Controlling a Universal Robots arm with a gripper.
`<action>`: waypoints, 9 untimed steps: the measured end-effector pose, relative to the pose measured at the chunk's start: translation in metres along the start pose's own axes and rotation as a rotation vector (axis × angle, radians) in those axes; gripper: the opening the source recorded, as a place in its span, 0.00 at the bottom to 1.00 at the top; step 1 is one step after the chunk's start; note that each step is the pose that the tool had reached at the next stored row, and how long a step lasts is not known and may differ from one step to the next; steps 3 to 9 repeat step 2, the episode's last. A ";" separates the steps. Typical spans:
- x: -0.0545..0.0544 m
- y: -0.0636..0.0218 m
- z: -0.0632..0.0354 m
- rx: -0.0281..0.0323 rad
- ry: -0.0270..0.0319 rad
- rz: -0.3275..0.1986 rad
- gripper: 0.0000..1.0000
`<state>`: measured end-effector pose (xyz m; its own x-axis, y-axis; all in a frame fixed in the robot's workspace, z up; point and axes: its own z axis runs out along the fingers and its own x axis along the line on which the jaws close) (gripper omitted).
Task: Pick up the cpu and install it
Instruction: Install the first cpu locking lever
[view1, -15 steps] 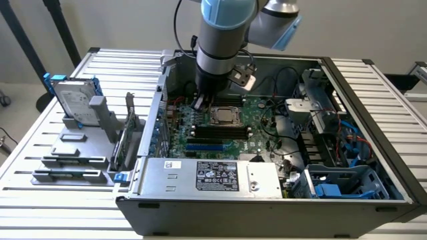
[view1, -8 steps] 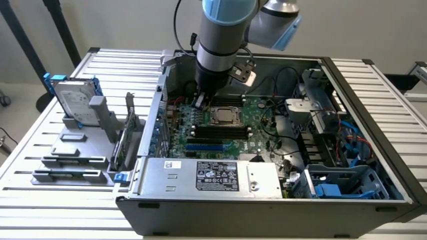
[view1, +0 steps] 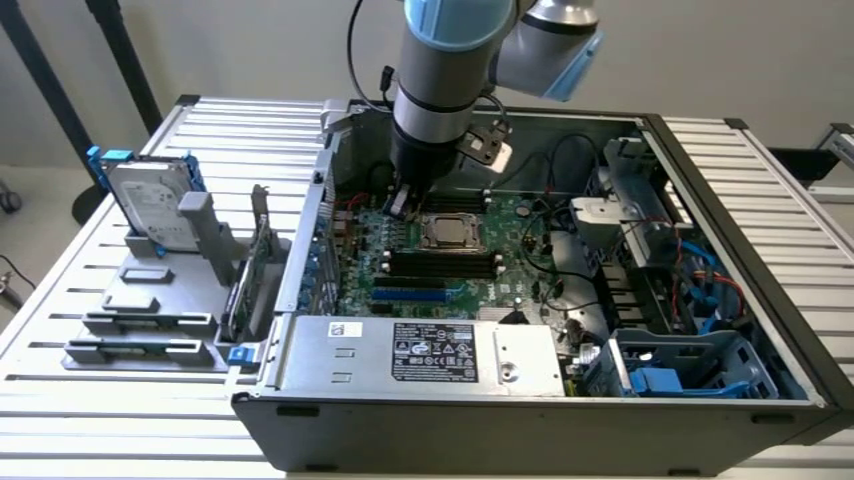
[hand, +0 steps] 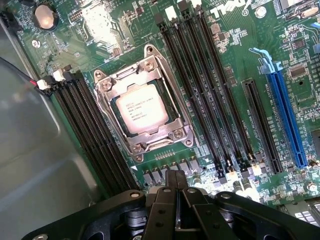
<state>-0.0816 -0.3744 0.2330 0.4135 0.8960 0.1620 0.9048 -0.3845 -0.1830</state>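
Pincer (hand: 176, 192) tips are pressing together with nothing between them, hanging just above the green motherboard (hand: 220, 65). Close beside them, the cpu (hand: 141, 109) is sitting flat inside its metal socket frame (hand: 184, 134), between banks of black memory slots (hand: 205, 90). Around all this, the open computer case (view1: 534, 425) is lying on a slatted table (view1: 80, 420).

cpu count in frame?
1: the cpu lies in the motherboard's socket frame, between the memory slot banks.
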 end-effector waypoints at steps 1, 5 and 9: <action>0.000 0.0000 0.0000 0.0000 0.0000 0.000 0.11; 0.000 0.0000 0.0000 0.0000 0.0000 0.000 0.11; 0.000 0.0000 0.0000 0.0000 0.0000 0.000 0.11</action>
